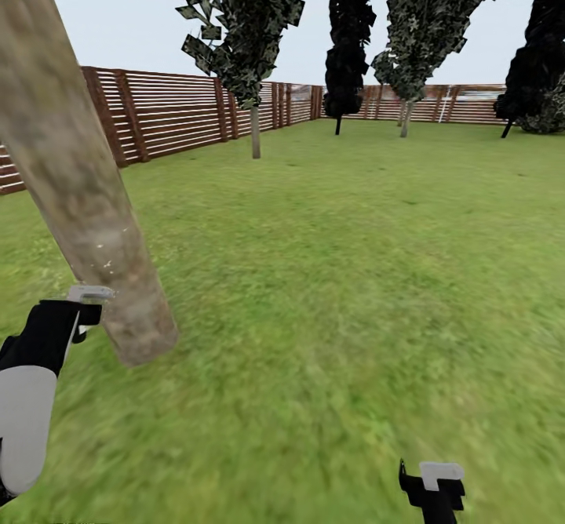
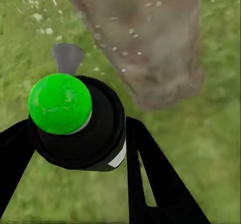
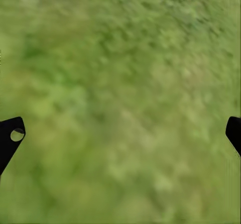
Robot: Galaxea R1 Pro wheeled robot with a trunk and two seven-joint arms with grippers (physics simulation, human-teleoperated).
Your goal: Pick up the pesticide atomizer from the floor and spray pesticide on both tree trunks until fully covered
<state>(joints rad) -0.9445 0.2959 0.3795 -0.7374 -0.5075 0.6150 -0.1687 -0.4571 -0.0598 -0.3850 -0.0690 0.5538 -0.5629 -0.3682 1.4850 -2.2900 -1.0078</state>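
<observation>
Spraying looks under way: the left pincer (image 2: 75,148) is clamped around the pesticide atomizer (image 2: 75,121), white specks dotting the tree trunk (image 1: 74,171) at frame left; right pincer (image 3: 120,133) spread wide, empty; a second tree apparently remains

The tree trunk (image 1: 78,187) runs off the top and left edges of the head view, so its crown is cut away. The left gripper (image 1: 82,308) is partly hidden where it meets the trunk, and its arm runs off the lower left corner. The right gripper (image 1: 434,486) is cut by the bottom edge. In the left wrist view, the atomizer (image 2: 75,121) hides the gap between the 2 fingers (image 2: 150,179). In the right wrist view, the grass (image 3: 120,83) is blurred and only the 2 fingertips (image 3: 11,136) show.
</observation>
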